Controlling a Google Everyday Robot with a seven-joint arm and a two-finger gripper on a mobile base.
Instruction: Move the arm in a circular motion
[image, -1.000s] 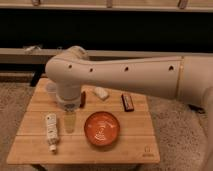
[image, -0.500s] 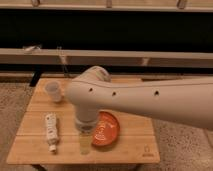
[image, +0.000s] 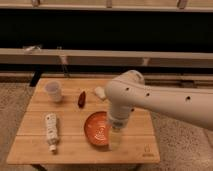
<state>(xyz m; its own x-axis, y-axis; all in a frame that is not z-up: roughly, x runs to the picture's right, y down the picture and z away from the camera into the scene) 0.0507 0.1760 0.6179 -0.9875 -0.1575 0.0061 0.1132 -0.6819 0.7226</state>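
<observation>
1. Arm (image: 165, 102) reaches in from the right. Its pale gripper (image: 115, 139) hangs over the near right of the wooden table (image: 75, 150), well above the right rim of the orange bowl (image: 96, 129). It is open; whether it is holding anything cannot be told.
2. A white bottle (image: 50, 131) lies near left, well apart from the gripper.
3. Farther back sit a white cup (image: 53, 91), a dark red object (image: 81, 99) and a small white item (image: 100, 92) beside the arm's bend.
4. The circle is probably best swept at one steady height above all of these and at an even speed, so that nothing gets clipped.
</observation>
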